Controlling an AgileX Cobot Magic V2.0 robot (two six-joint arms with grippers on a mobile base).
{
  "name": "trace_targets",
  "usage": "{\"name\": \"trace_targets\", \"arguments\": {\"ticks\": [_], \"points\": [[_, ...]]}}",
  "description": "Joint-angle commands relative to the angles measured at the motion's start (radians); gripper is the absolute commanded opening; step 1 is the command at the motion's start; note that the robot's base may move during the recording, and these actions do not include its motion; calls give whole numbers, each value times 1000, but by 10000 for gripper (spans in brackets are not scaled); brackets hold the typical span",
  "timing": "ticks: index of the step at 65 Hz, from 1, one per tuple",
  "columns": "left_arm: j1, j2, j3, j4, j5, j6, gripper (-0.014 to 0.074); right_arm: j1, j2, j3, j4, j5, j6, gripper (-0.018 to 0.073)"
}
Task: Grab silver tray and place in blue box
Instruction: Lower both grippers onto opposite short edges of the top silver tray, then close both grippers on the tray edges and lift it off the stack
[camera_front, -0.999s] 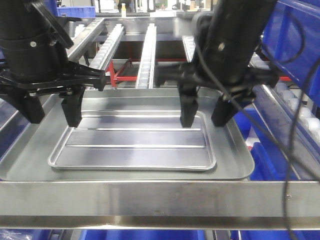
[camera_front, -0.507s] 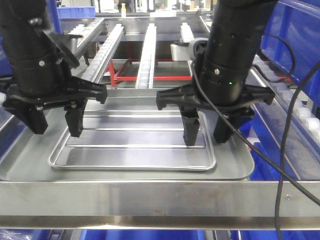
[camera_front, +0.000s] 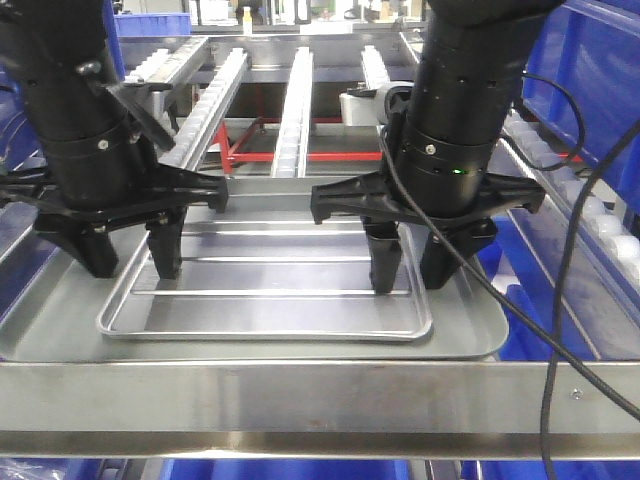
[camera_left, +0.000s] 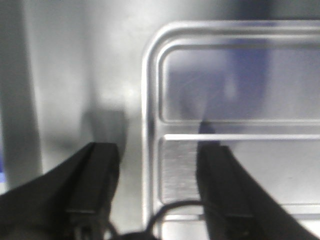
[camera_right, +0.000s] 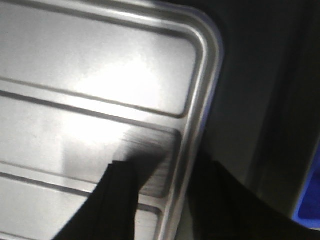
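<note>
- The left gripper is spread open. Its two black fingers straddle the left rim of the small shiny silver tray with rounded corners, one finger inside and one outside.
- The right gripper is also released. Its two fingers stand on either side of the silver tray's right rim, near a rounded corner.
- Neither pair of fingers is clamped on the metal. The wrist views are too blurred to show whether any fingertip touches the rim.
- The silver tray lies flat, with two long ridges across its floor.
- It sits inside a larger, duller grey tray with a plain floor, so there are two trays, one nested in the other.
- The outer fingers of both grippers hang over the grey tray's floor.
- One steel crossbar runs across the front, below the trays.
- Two roller rails show plainly between the arms, with a red frame beneath them.
- Blue plastic rises at the right, probably the wall of the blue box, though the view cuts it off. The silver tray is not in it.
</note>
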Motion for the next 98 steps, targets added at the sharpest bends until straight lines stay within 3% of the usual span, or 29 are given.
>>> {"name": "trace_targets", "arguments": {"ticks": [1, 7, 16, 21, 32, 54, 64, 82, 98], "points": [[1, -19, -20, -3, 11, -10, 202, -6, -41, -31, -16, -40, -1, 295], [1, -15, -20, -3, 14, -10, 143, -6, -41, -31, -16, -43, -1, 238], [1, -15, -20, -3, 14, -10, -25, -6, -41, -31, -21, -50, -1, 41], [1, -15, -25, -3, 17, -10, -116, -6, -41, -31, -27, -54, -1, 61], [-1, -37, -51, 8, 71, -10, -97, -6, -63, -31, -29, -35, -1, 57], [-24, -265, -55, 63, 172, -8, -97, -3, -251, -31, -49, 55, -1, 57], [-103, -370, -57, 67, 267, -10, -97, 0, -376, -31, -64, 158, -1, 57], [-222, -388, -135, 88, 362, -57, -97, 0, -493, -31, -64, 246, -1, 57], [-257, -388, -231, 127, 387, -91, -97, 0, -529, -31, -64, 278, -1, 57]]}}
